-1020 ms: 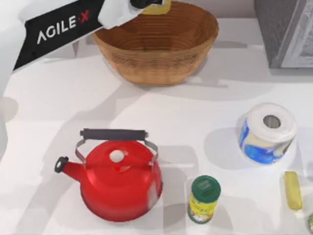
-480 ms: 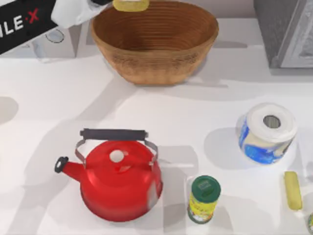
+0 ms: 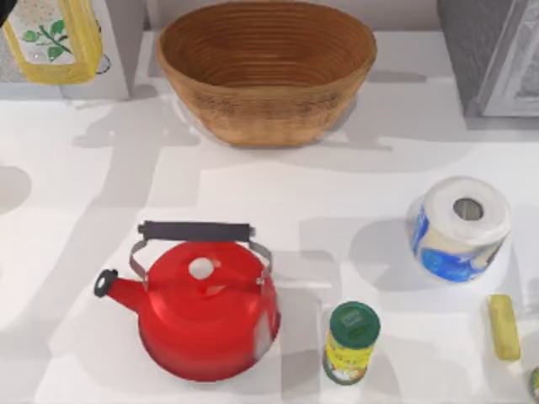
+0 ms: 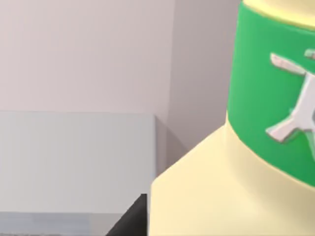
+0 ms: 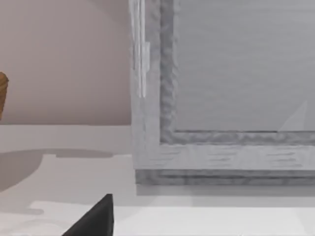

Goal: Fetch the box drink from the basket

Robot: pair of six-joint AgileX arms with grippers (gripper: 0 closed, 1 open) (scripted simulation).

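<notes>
- We see the box drink point(image 3: 50, 38) at the table's far left corner, well clear of the basket point(image 3: 266, 80), which sits at the far middle.
- Our left wrist view shows the carton's green band and cream shoulder close up.
- Our left gripper's jaws are closed on the carton; we cannot tell how the right gripper's jaws stand.

The top view's upper left corner is cutting off the tall cream-yellow leaf-labelled box drink point(image 3: 50, 42). Its right edge is clipping the grey cabinet point(image 3: 493, 55). Whatever is holding the carton is lying outside the frame.
</notes>
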